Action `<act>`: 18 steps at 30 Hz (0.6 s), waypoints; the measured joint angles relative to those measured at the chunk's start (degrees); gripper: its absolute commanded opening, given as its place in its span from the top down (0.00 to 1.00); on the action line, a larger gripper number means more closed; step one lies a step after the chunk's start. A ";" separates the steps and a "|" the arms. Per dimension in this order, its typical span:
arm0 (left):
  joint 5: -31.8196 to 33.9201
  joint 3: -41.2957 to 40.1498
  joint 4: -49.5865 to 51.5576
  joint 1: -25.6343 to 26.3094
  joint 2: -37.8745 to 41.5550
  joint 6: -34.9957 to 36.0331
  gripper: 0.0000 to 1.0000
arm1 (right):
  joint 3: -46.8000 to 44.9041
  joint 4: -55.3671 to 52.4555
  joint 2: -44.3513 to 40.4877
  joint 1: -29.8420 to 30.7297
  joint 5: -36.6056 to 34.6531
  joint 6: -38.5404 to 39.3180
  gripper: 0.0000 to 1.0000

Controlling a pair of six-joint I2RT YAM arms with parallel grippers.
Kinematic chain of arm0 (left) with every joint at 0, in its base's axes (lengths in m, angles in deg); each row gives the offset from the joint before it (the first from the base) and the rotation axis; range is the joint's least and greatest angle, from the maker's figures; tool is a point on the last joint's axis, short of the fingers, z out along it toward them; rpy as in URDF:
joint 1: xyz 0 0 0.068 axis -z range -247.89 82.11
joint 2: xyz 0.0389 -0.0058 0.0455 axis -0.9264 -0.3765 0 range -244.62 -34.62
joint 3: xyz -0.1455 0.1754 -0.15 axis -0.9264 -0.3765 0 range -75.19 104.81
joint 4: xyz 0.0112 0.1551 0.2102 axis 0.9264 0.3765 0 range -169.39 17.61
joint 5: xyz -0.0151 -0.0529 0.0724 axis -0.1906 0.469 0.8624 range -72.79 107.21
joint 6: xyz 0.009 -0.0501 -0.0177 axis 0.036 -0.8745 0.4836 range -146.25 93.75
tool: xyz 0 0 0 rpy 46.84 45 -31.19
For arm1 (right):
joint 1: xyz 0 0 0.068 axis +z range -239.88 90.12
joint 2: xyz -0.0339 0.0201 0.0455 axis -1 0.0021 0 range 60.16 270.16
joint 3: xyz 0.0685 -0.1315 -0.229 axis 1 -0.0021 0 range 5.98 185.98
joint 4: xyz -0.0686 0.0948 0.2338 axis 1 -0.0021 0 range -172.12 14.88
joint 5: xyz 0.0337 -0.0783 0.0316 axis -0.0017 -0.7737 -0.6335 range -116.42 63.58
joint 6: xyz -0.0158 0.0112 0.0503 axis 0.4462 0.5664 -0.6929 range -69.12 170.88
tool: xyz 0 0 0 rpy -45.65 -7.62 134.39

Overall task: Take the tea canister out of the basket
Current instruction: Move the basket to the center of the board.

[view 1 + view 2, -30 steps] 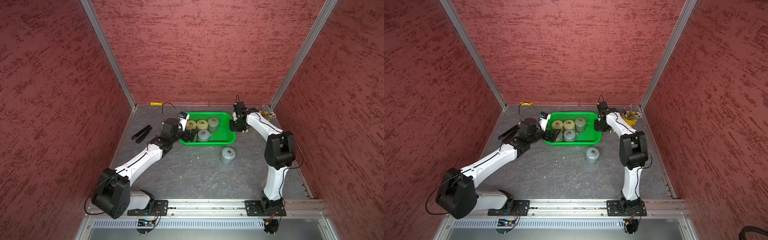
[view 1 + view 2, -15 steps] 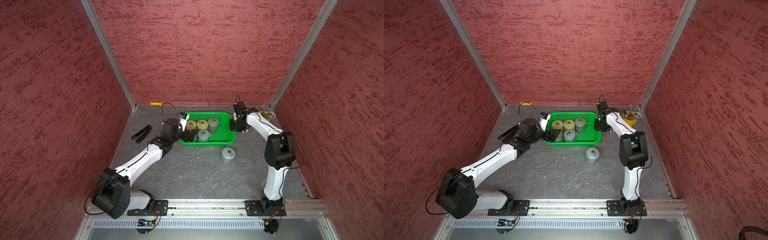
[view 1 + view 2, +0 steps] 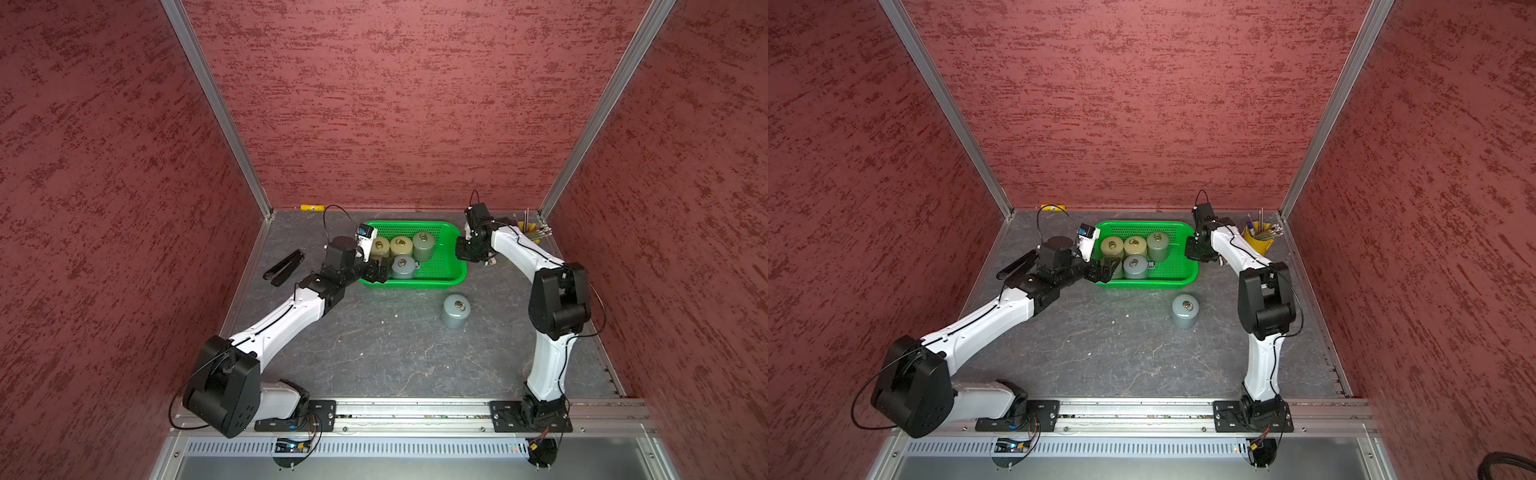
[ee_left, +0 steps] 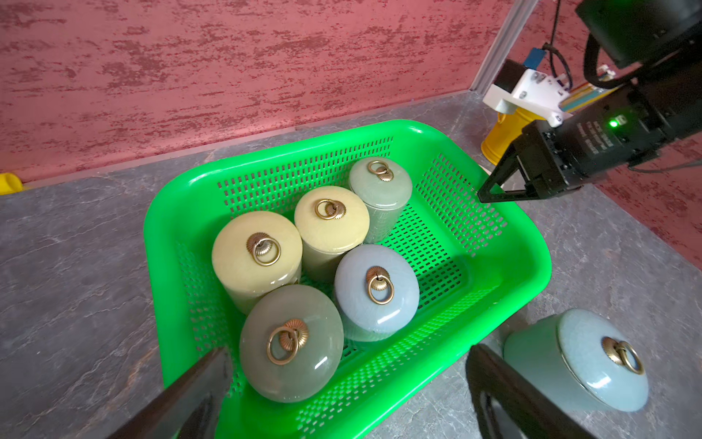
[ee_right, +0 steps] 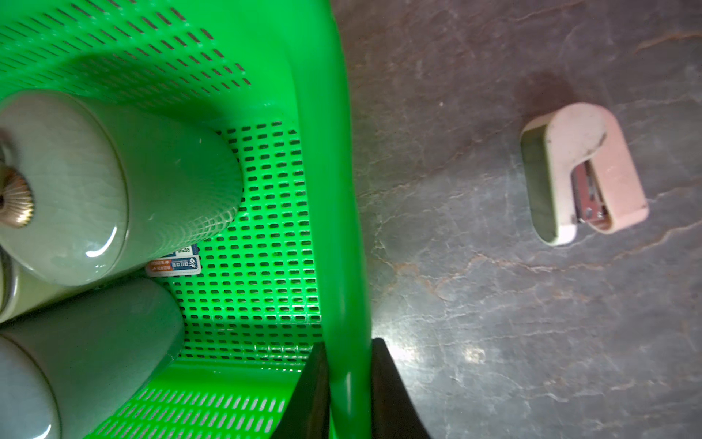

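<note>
Item 1, basket: bright green, perforated, set toward the back of the grey table. A small sticker is seen on its floor.

Item 2, tea canisters in the basket, five, all upright and lidded with brass rings: the olive tea canister at the near left corner; the blue-grey tea canister just beside it; two yellow tea canisters behind; the pale green tea canister farthest back.

Item 3, grey tea canister: stood on the table outside the basket, near its front right corner.

Item 4, left gripper: fingers spread wide, held high over the basket's near left corner, above the olive tea canister; contact cannot be judged, apparently none.

Item 5, right gripper: fingers pressed together on the basket's right rim, one inside the wall and one outside.

Item 6, sundries: a pink stapler lying beside the basket; a yellow pencil bucket in the back right corner; a black tool on the table's left side.
</note>
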 measured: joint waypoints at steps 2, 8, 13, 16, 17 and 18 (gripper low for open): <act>0.33 0.00 0.63 -2.08 0.00 -2.01 0.00 | -0.63 1.90 -0.02 0.11 0.04 -1.09 0.48; -2.49 -0.24 1.40 -12.02 0.28 -9.25 0.00 | -1.38 4.02 -0.11 0.09 -0.24 -1.70 0.17; -4.81 -0.44 2.14 -11.43 2.12 -9.99 0.00 | -1.09 3.30 -0.15 0.09 -0.94 0.48 0.09; -5.70 -0.50 2.10 -10.47 3.48 -8.90 0.00 | 0.00 1.92 -0.79 0.09 -1.75 2.34 0.08; -5.97 -0.66 2.01 -10.08 3.96 -8.35 0.00 | 0.61 1.25 -1.31 0.13 -2.05 3.02 0.07; -6.40 -0.96 1.79 -9.68 4.48 -7.82 0.00 | 1.31 0.63 -1.88 0.26 -2.25 3.69 0.07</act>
